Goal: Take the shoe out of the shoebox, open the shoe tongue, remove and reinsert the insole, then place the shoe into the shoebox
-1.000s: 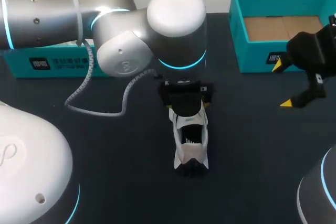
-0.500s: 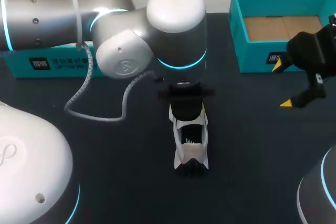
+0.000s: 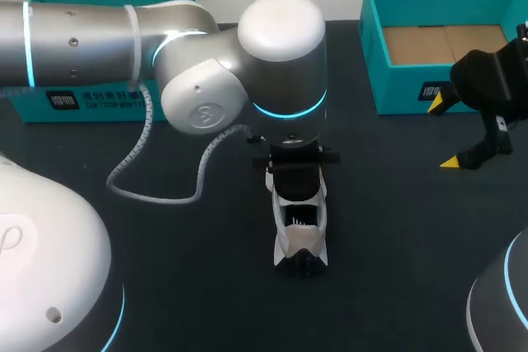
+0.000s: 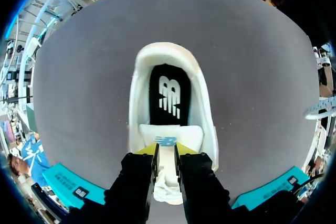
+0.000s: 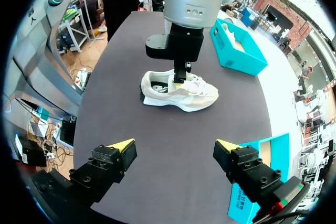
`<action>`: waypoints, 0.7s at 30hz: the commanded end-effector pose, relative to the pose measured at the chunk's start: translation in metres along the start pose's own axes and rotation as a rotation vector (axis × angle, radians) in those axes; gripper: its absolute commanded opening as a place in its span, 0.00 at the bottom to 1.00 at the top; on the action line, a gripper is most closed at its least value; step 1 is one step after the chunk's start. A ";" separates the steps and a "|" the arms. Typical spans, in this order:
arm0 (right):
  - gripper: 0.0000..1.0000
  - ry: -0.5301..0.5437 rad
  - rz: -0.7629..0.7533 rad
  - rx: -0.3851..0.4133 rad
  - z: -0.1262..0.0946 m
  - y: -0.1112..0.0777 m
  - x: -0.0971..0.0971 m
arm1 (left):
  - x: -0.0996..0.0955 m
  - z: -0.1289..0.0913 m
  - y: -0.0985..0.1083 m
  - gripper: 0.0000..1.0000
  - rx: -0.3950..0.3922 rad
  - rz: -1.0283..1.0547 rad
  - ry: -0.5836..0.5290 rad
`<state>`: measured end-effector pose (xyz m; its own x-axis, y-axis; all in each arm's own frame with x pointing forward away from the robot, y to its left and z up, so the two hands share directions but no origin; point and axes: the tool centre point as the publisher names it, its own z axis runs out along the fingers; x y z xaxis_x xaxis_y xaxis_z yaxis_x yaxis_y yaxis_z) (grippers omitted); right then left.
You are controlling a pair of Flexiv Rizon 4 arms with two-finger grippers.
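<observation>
White shoe (image 3: 301, 222) stands on the dark table (image 3: 412, 269) at the centre of the head view, out of the shoebox (image 3: 375, 47), which sits open in the upper right; a second teal box (image 3: 82, 100) lies at the upper left, behind the left arm; the left gripper (image 4: 166, 150) comes down from above the shoe, its yellow tips pinched close on the shoe tongue (image 4: 169, 136); ahead of them the black insole (image 4: 169, 95) lies inside the shoe; the right gripper (image 3: 445, 133) hangs at the right edge with its fingers spread wide and nothing between them, just in front of the shoebox.
</observation>
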<state>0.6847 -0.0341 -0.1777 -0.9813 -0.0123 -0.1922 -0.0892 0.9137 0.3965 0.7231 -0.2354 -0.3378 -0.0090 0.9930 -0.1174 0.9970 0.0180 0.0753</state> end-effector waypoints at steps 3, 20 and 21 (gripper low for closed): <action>1.00 0.003 0.000 0.003 0.002 0.001 -0.002 | 0.007 -0.023 0.004 0.29 0.011 -0.058 -0.004; 1.00 0.003 0.000 0.003 0.002 0.001 -0.002 | 0.024 -0.039 0.003 1.00 0.056 -0.383 -0.019; 1.00 0.003 0.000 0.003 0.002 0.001 -0.002 | 0.024 -0.039 0.003 1.00 0.056 -0.383 -0.019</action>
<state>0.6847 -0.0340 -0.1777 -0.9813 -0.0124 -0.1922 -0.0892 0.9137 0.3964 0.7239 -0.2095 -0.3018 -0.3818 0.9137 -0.1393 0.9239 0.3812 -0.0323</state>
